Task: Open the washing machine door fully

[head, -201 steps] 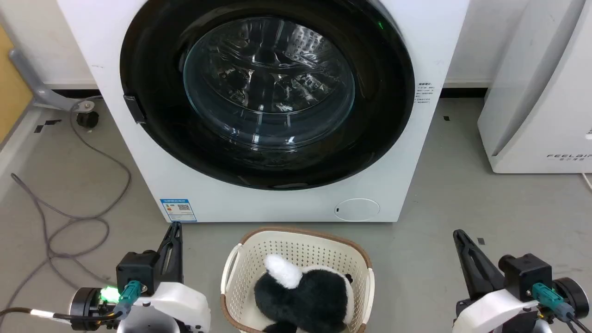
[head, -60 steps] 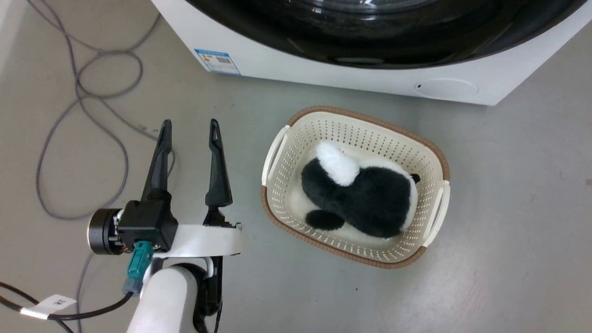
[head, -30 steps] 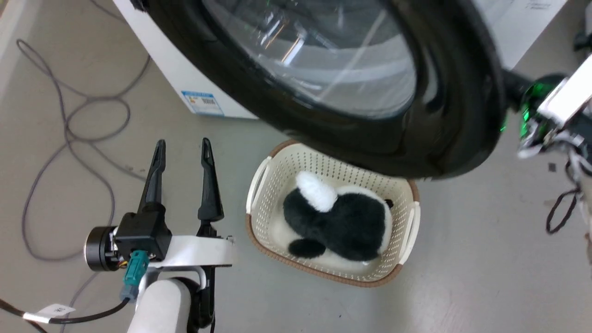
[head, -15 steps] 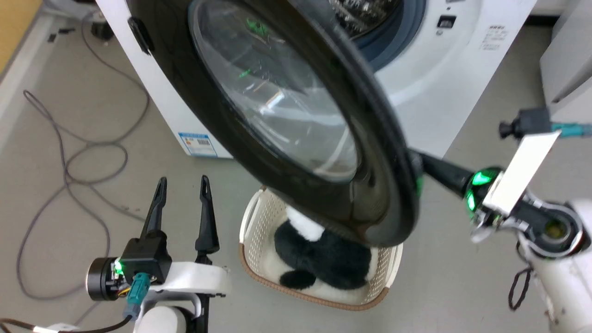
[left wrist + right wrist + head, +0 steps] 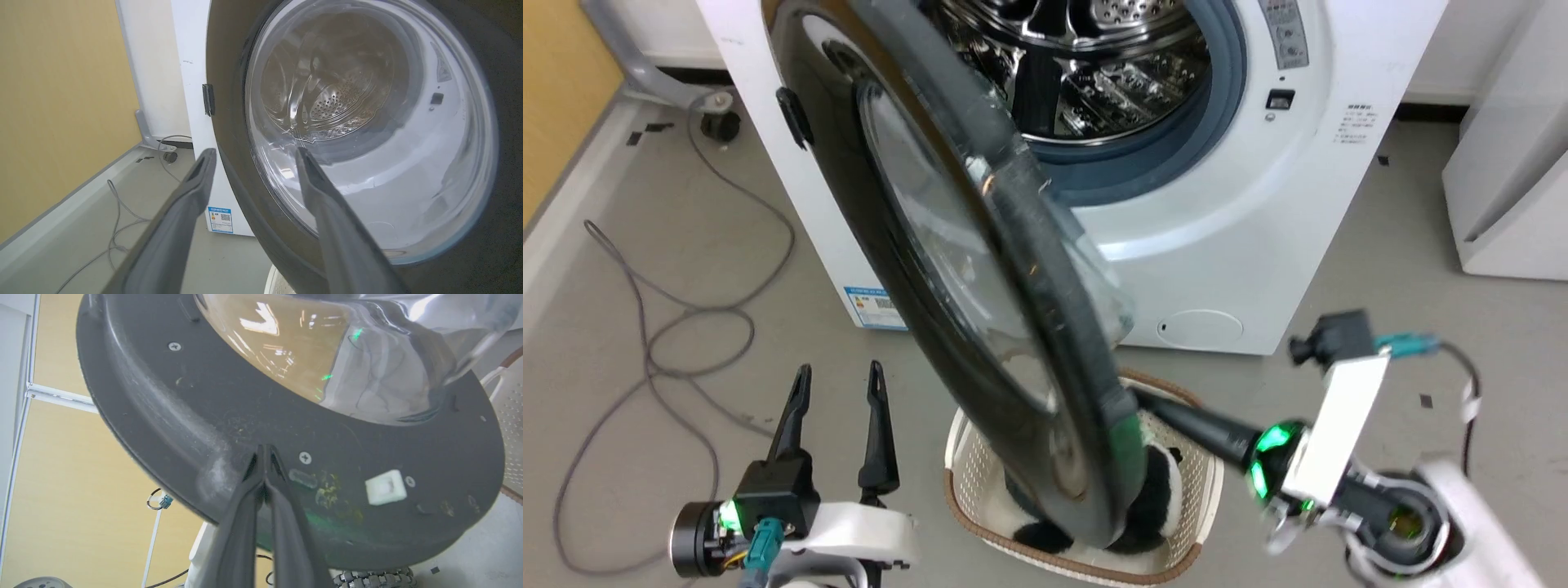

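The washing machine [image 5: 1225,237] stands with its steel drum [image 5: 1094,73] and grey gasket [image 5: 1168,147] exposed. The washing machine door [image 5: 907,269] is swung out on its left hinge, nearly edge-on to the head view, glass bowl bulging rightward. Its hinge sits at the upper left. My right gripper [image 5: 1147,400] is shut, and its fingertips [image 5: 264,451] press against the door's matte inner rim [image 5: 367,428] near the bottom. My left gripper [image 5: 837,376] is open and holds nothing, low at the left; its fingers [image 5: 196,192] point at the door's outer glass [image 5: 367,122].
A cream basket [image 5: 1209,490] with a black-and-white plush toy [image 5: 1152,498] sits on the floor right under the door's lower edge. Grey cables [image 5: 670,327] loop on the floor to the left. A white appliance [image 5: 1511,163] stands at the right, a yellow wall [image 5: 556,98] at the left.
The door has swung further out and to the left, uncovering the drum. My right gripper has followed it, still against the inner rim. The camera has shifted; the left gripper stays open.
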You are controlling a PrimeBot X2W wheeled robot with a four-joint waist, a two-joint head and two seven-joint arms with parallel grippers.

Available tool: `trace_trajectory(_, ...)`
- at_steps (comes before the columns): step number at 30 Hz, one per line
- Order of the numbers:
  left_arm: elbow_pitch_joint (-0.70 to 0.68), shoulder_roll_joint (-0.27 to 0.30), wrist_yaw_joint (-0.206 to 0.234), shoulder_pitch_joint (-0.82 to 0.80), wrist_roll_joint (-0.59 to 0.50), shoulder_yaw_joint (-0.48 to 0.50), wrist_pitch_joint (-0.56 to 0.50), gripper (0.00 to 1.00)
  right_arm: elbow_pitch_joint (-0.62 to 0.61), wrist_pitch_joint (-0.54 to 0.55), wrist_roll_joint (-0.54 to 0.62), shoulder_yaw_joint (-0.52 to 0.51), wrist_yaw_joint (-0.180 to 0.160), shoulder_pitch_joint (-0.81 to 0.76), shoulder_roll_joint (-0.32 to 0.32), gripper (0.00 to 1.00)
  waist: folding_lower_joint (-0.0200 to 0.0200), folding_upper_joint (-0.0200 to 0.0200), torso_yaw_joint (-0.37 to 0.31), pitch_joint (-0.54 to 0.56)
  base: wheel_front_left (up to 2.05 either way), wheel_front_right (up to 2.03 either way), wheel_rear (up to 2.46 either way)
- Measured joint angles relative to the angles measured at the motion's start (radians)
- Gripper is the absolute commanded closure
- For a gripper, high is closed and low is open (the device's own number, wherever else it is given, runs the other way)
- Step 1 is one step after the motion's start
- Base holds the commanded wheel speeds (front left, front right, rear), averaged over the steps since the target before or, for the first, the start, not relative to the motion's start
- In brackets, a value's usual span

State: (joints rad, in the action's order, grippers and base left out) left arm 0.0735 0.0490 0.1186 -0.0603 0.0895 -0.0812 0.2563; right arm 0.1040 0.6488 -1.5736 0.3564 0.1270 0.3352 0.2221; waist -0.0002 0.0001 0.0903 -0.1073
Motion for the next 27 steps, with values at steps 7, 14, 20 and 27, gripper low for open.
trace_trajectory(7, 0.012, 0.000, -0.010, 0.022, -0.002, 0.008, 0.000, 0.00, -0.046, -0.018, 0.017, 0.059, 0.000, -0.082, -0.042, 1.00, 0.0000, 0.0000, 0.000, 0.037, 0.00, 0.00, 0.00)
trace_trajectory(14, 0.022, 0.000, -0.018, 0.053, -0.008, 0.024, 0.000, 0.00, -0.084, -0.077, 0.047, 0.085, 0.000, -0.155, -0.051, 1.00, 0.0000, 0.0000, -0.009, 0.080, 0.00, 0.00, 0.00)
trace_trajectory(20, 0.022, 0.000, -0.026, 0.077, -0.008, 0.035, 0.000, 0.00, -0.140, -0.293, 0.136, 0.030, 0.000, -0.187, -0.043, 1.00, 0.0001, 0.0000, -0.021, 0.107, 0.00, 0.00, 0.00)
trace_trajectory(27, 0.021, 0.000, -0.026, 0.087, -0.008, 0.048, 0.000, 0.00, -0.183, -0.680, 0.283, -0.064, 0.000, -0.190, -0.004, 1.00, 0.0001, 0.0000, -0.036, 0.123, 0.00, 0.00, 0.00)
